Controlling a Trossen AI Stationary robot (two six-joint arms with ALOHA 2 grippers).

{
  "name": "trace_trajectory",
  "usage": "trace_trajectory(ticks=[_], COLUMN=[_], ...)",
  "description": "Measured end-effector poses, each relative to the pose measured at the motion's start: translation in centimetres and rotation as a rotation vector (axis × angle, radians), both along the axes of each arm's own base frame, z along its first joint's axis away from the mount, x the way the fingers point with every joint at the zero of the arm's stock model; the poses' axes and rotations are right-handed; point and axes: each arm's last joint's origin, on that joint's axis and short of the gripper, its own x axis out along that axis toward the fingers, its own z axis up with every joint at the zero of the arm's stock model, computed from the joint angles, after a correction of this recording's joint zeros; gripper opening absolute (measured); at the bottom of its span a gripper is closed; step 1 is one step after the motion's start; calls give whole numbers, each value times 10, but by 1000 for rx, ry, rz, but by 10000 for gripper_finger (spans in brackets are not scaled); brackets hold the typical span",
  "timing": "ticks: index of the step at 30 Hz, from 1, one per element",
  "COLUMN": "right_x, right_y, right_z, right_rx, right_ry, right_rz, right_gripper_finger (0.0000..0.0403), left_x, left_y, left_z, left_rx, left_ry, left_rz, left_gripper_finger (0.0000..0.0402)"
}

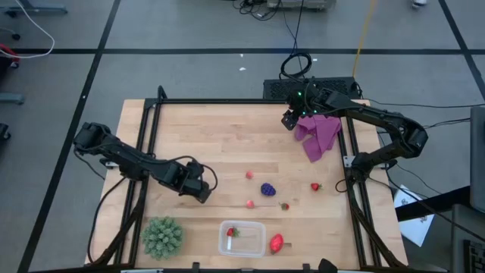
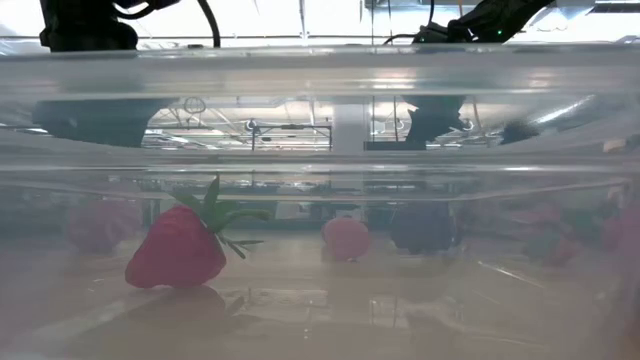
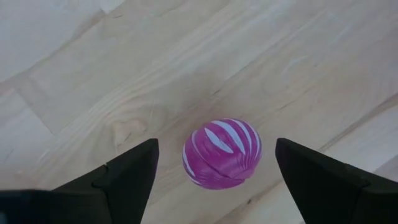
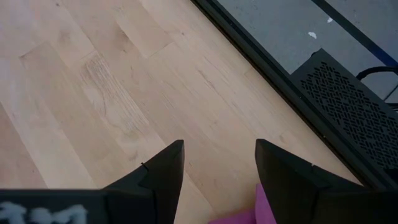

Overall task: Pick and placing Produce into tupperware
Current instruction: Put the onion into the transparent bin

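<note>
My left gripper [image 1: 200,190] hangs open over the middle-left of the table. In the left wrist view its fingers [image 3: 134,171] stand on either side of the magenta ball with white stripes [image 3: 221,153] without touching it; the ball rests on the wood. The clear tupperware [image 1: 254,227] sits at the near edge with one red strawberry [image 1: 233,232] [image 2: 178,250] inside. Another strawberry [image 1: 276,243] lies just right of it. The purple grape bunch [image 1: 268,189], two tiny pink pieces [image 1: 248,175] [image 1: 250,203] and two small strawberries [image 1: 315,186] [image 1: 285,205] lie mid-table. My right gripper [image 1: 291,119] [image 4: 219,143] waits open at the far right.
A spiky green ball [image 1: 162,236] sits at the near-left corner, left of the tupperware. A purple cloth [image 1: 318,133] lies at the far right beside my right gripper. A black frame [image 1: 227,101] borders the table's far edge. Bare wood lies between my left gripper and the grapes.
</note>
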Motion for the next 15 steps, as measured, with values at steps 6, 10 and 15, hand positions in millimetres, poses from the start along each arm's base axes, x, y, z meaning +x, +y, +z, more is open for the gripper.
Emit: trace_trajectory(ticks=[6, 10, 15], right_x=[0, 0, 0], right_y=[0, 0, 0], right_z=[0, 0, 0], right_rx=[0, 0, 0], right_ry=[0, 0, 0], right_rz=[0, 0, 0], right_gripper_finger=[187, 187, 187], left_x=[0, 0, 1], left_y=[0, 0, 0], left_z=[0, 0, 0], left_rx=[13, 11, 12], left_ry=[-6, -9, -15], left_rz=[9, 16, 21], left_gripper_finger=[327, 325, 328])
